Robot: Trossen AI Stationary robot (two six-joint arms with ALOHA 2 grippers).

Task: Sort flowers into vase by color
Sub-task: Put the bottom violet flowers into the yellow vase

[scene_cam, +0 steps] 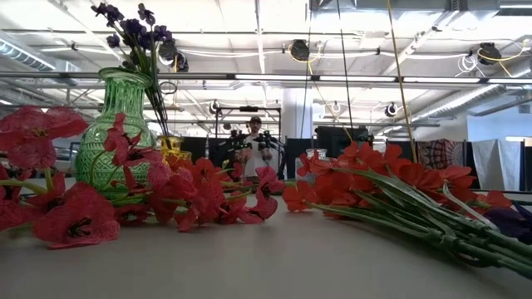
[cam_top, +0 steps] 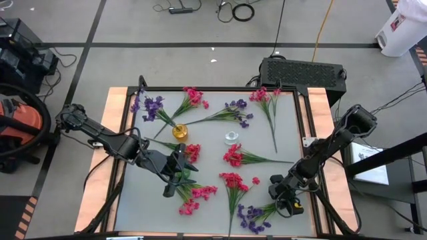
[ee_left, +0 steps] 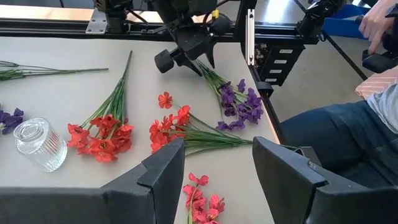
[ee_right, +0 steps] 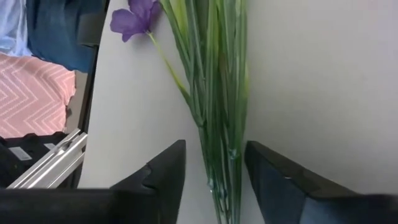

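Note:
Red and purple sprigs lie scattered flat on the grey table [cam_top: 133,200]. One purple sprig [cam_top: 155,107] leans with its stem in a small yellow vase [cam_top: 179,131]. A green glass vase [scene_cam: 116,133] stands close in the low view. My right gripper [ee_right: 214,180] is open and low over the table's near right part. Its fingers stand on either side of the green stems [ee_right: 217,118] of a purple sprig [cam_top: 255,217]; I see no touch. My left gripper [ee_left: 217,180] is open and hovers over red sprigs [cam_top: 192,153] on the near left.
A small clear ribbed glass [ee_left: 40,144] lies among the red sprigs [ee_left: 102,134] at the table's middle. More sprigs [cam_top: 267,100] lie toward the far edge. A person in jeans [ee_left: 336,137] sits past the table's near edge. The wooden table rim [cam_top: 113,127] frames the mat.

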